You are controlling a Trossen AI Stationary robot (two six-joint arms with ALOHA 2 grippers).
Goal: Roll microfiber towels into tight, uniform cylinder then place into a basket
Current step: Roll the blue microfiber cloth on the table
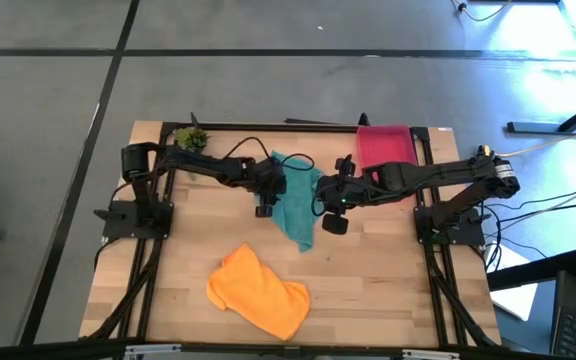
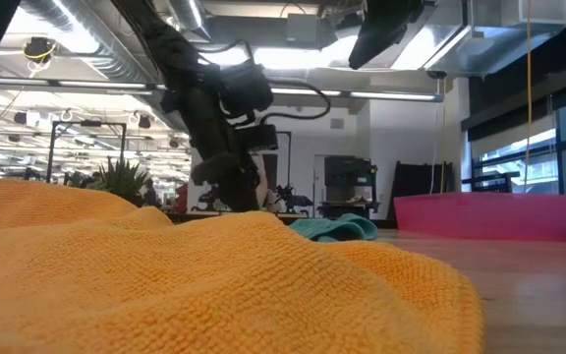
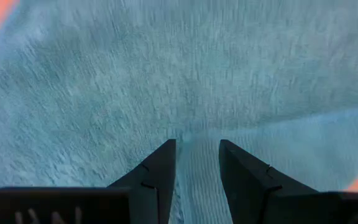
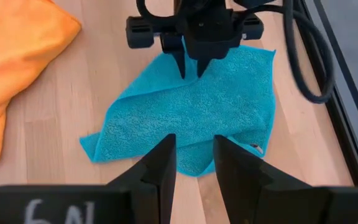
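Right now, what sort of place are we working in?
Likely an open-plan robotics lab or workshop: exposed ceiling ducts, other equipment rigs beyond the wooden table, and a bare concrete floor around it.

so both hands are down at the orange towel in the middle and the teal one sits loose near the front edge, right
Not quite: the colours are swapped. In the high view the left hand and right hand flank the crumpled teal microfiber towel mid-table, while the larger bright orange microfiber towel lies loose near the front edge, untouched.
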